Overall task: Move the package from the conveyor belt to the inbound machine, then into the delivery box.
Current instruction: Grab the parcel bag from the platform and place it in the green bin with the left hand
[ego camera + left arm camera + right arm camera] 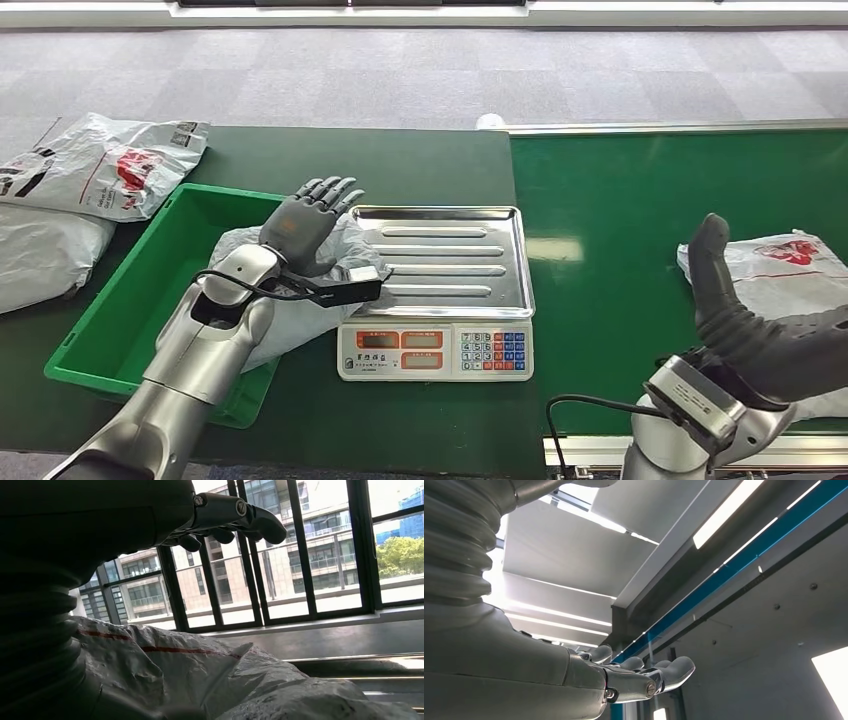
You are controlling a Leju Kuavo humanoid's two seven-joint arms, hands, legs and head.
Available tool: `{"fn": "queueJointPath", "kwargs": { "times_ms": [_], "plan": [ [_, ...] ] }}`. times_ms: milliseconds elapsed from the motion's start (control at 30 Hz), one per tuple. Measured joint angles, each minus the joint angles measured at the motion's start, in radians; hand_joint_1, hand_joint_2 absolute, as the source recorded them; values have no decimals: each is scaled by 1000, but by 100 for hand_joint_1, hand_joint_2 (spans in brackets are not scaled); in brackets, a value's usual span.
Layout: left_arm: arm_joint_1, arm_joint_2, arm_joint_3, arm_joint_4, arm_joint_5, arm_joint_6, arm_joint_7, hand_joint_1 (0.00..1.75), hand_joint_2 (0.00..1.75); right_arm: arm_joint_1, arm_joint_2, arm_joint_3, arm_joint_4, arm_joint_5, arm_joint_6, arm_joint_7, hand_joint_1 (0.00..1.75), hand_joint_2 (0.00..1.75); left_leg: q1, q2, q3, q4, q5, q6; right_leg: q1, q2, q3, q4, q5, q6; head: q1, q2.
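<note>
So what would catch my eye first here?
Probably the left robot hand, fingers spread, raised over a grey package lying across the edge of the green bin. Beside it sits a scale with a shiny steel tray, and another package waits on the green belt at right.

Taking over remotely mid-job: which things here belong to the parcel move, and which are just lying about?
Job: package across the edge of the green delivery box, left hand, scale, conveyor belt, next package, right hand.
Lying about: two bags left of the box.
</note>
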Motion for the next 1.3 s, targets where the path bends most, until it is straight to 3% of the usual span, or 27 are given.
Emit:
{"fn": "queueJointPath", "kwargs": {
  "times_ms": [333, 1000, 1300],
  "plan": [
    [-14, 6, -7, 24, 11, -32, -6, 0, 175, -2, 0, 0, 11, -8, 0, 0, 0, 175, 0, 0, 0, 0, 0, 0, 0, 0, 1, 0, 0, 0, 0, 0],
    [-73, 50, -8, 96, 128, -188, -108, 0, 175, -3, 0, 0, 25, -24, 0, 0, 0, 175, 0, 0, 1, 0, 1, -1, 0, 0, 1, 0, 0, 0, 0, 0],
    [-80, 56, -9, 106, 140, -195, -113, 0, 175, -3, 0, 0, 26, -26, 0, 0, 0, 175, 0, 0, 1, 0, 1, -1, 0, 0, 1, 1, 0, 0, 0, 0]
  ]
}}
